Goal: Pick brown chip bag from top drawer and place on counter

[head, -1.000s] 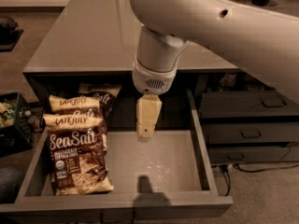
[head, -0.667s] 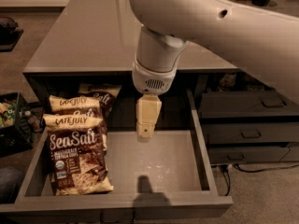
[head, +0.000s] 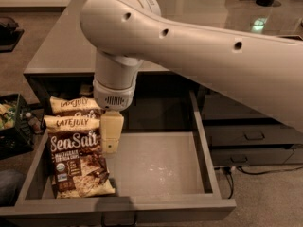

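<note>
Grey-brown counter [head: 61,51], the top drawer [head: 161,171] open under its front edge.
The brown chip bag [head: 78,167] lies flat at the drawer's left end, a look-alike bag [head: 73,105] behind it; the gripper [head: 111,132] hangs just beside the bag's upper right corner, parted or closed I cannot tell.

Lower left in the frame, the dark brown crinkly chip bag [head: 78,167] lies in the left end of the wide grey top drawer [head: 161,169], before a look-alike bag [head: 71,106]. The cream gripper [head: 110,135] hangs at its upper right edge, below the glossy grey counter [head: 61,51].
</note>
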